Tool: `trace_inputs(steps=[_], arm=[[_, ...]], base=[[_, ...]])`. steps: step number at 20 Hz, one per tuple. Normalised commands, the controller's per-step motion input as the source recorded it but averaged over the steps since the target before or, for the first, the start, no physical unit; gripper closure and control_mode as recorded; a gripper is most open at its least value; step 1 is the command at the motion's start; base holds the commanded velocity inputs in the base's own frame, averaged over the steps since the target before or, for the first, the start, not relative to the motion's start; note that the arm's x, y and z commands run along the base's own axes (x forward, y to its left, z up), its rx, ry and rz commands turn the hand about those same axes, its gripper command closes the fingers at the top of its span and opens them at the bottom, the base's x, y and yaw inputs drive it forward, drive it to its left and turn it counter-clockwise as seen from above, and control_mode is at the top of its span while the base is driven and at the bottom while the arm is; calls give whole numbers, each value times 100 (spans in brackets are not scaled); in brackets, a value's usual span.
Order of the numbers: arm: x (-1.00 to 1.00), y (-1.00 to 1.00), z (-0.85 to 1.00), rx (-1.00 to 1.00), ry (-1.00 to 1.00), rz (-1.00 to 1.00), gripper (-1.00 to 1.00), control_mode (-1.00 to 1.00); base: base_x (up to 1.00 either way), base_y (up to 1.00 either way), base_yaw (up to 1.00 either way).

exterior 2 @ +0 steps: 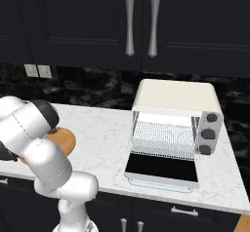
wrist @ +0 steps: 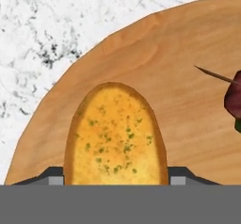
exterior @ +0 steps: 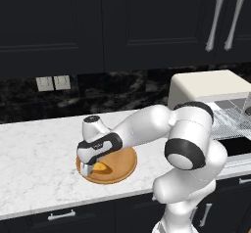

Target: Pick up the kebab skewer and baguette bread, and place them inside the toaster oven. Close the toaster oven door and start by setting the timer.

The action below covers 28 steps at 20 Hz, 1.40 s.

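Note:
The baguette bread [wrist: 115, 133], a golden loaf flecked with green, lies on a round wooden board [wrist: 188, 53]. My gripper [wrist: 116, 178] reaches down over it, one fingertip against each long side of the loaf. From the left base view the gripper [exterior: 88, 169] sits low at the board's [exterior: 122, 161] left edge, over the baguette bread [exterior: 101, 167]. The kebab skewer [wrist: 233, 93] lies behind the loaf on the board, with its thin tip and one dark chunk showing. The cream toaster oven [exterior 2: 176, 97] stands to the right, and its door [exterior 2: 161, 170] is folded down flat.
The oven's wire rack [exterior 2: 163, 138] is bare, and three round knobs [exterior 2: 209, 133] sit on its right side. White marble counter [exterior: 34, 153] spreads left of the board. Dark cabinets hang above, and wall outlets [exterior: 53, 83] sit on the black backsplash.

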Motion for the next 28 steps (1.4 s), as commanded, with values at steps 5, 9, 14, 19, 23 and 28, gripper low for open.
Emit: trace_inputs(steps=[5, 9, 14, 19, 23, 28], arm=[[2, 0, -39, 0, 0, 0, 100, -100], [9, 0, -61, 0, -2, 0, 100, -100], [1, 0, -34, 0, -4, 0, 100, -100], [0, -59, 78, 2, -6, -6, 100, -100], [0, -75, 91, 2, 0, -21, 100, -100], [-15, -87, 18, 0, -1, -34, 100, -100]], base=[[0, 0, 0], [0, 0, 0], [0, 0, 0], [0, 0, 0], [0, 0, 0], [0, 0, 0]])
